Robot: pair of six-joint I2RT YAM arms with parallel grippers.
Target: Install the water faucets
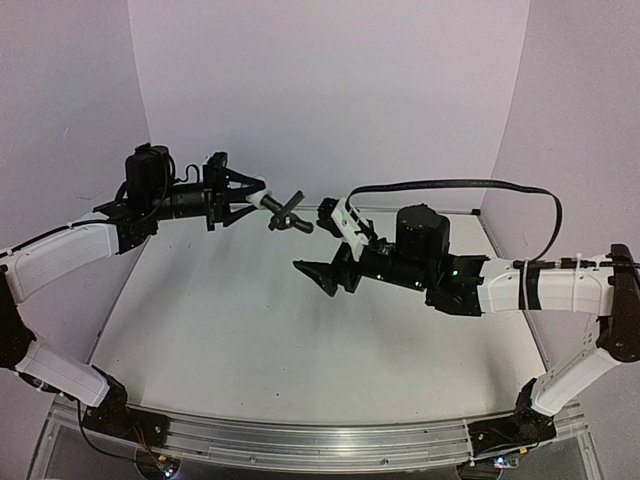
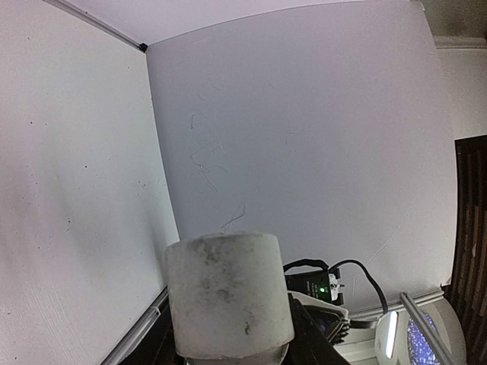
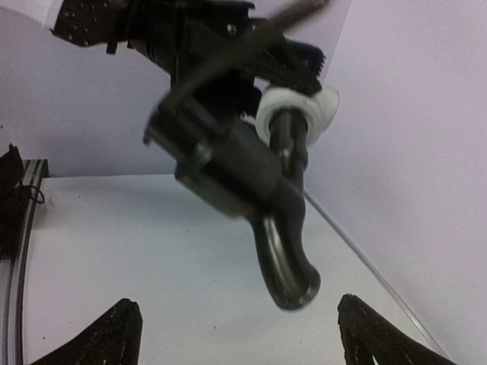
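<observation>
Grey tap (image 1: pixel 288 213) hangs mid-air, upper centre of the top view, seated in the white fitting (image 1: pixel 258 197). My left gripper (image 1: pixel 243 200) pinches that fitting; my right gripper (image 1: pixel 322 243) stands spread wide, just right of the tap.

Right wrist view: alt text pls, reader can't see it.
A dark grey tap with a curved spout hangs close to the camera, joined to a white fitting gripped by the left gripper. The right gripper is open below, its fingertips clear of the tap.
</observation>
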